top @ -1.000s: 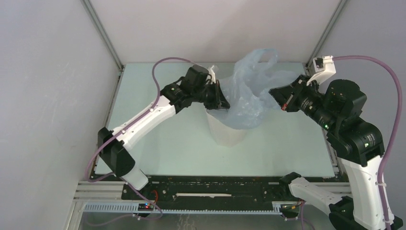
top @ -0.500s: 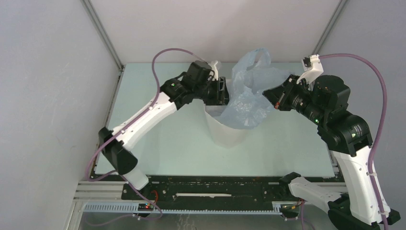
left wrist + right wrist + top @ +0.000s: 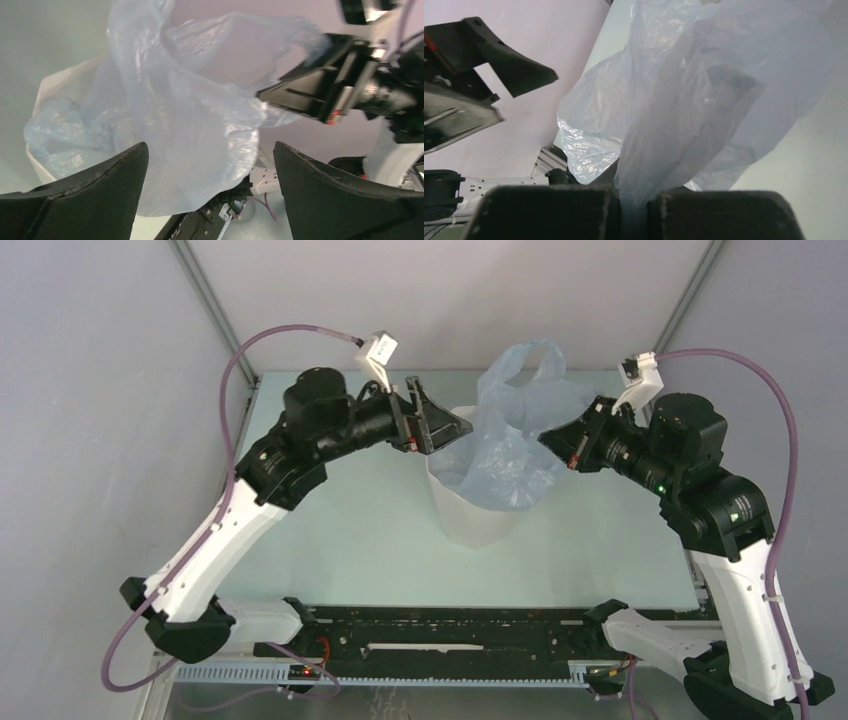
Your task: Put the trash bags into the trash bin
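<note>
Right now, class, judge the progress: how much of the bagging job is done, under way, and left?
Done: the lower part of the translucent pale-blue plastic film bag sits inside the tall white faceted plastic bin. In hand: the right pincer is shut on its upper film; the left pincer is open, empty. Left: pushing the protruding top in.

I see the trash bag (image 3: 515, 440) billowing over the mouth of the trash bin (image 3: 470, 520), blocking entry from above; the table (image 3: 350, 540) in front and to its left lies open.
</note>
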Available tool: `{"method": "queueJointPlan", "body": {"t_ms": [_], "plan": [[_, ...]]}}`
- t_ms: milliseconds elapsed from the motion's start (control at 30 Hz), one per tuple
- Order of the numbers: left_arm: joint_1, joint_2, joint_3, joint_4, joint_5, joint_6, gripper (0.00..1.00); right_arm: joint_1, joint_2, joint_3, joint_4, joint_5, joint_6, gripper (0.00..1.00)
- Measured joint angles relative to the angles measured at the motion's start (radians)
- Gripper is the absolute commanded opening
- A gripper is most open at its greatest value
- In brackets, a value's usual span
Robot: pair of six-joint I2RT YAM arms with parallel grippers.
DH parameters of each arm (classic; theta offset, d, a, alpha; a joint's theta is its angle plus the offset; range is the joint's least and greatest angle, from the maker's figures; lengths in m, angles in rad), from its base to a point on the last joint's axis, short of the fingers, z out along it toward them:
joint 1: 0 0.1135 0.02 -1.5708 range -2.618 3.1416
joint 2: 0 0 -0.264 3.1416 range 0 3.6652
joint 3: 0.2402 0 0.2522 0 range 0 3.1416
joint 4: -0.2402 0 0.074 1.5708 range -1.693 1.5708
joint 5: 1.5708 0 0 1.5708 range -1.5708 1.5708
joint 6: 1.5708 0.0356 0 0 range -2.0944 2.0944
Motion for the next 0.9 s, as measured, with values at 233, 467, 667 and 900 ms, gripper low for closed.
{"method": "queueJointPlan", "body": {"t_ms": [233,467,667,900], "plan": [[-0.045,-0.08,-0.06,0.17,-0.002,0.012,1.0,0.008,0.053,0.008,0.018,-0.083,0.013,0.0],[-0.167,-0.07,-0.081,0.209,-0.14,0.175,1.0,0.021,0.058,0.008,0.033,-0.112,0.033,0.0],[-0.249,-0.016,-0.084,0.099,-0.36,0.311,0.56,0.028,0.068,0.008,0.07,-0.129,0.055,0.0],[-0.211,0.048,-0.053,-0.077,-0.557,0.341,0.2,0.053,0.102,0.024,0.106,-0.14,0.084,0.0]]}}
